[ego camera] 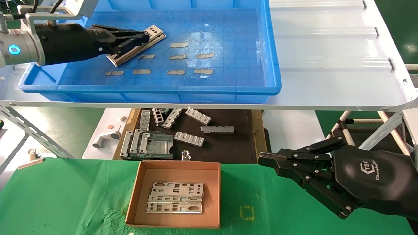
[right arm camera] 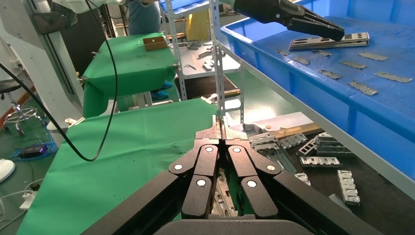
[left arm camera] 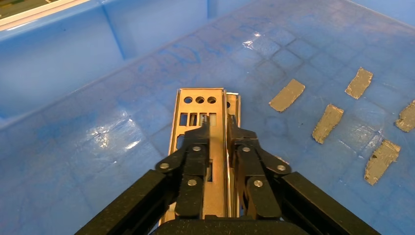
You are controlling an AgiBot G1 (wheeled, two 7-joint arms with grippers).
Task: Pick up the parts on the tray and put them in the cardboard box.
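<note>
On a green-clothed bench, the small brown cardboard box (ego camera: 174, 194) holds stacked plates; at ten o'clock, the left gripper (ego camera: 143, 38) is partly open over thin silvery metal plates (ego camera: 137, 45) inside the blue plastic tray (ego camera: 228, 81). Right gripper (ego camera: 266, 160) idles closed, empty.

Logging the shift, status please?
Left gripper partly open over silvery metal plates in blue tray. Right gripper shut, parked. Plates already in cardboard box. Nothing blocking.

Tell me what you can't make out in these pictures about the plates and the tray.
- Left pincer hides the middle of the plates in the left wrist view; their count is unclear.
- Tray: far rim cut off, head view.
- Cardboard box: lower plates covered by the top plate.
</note>
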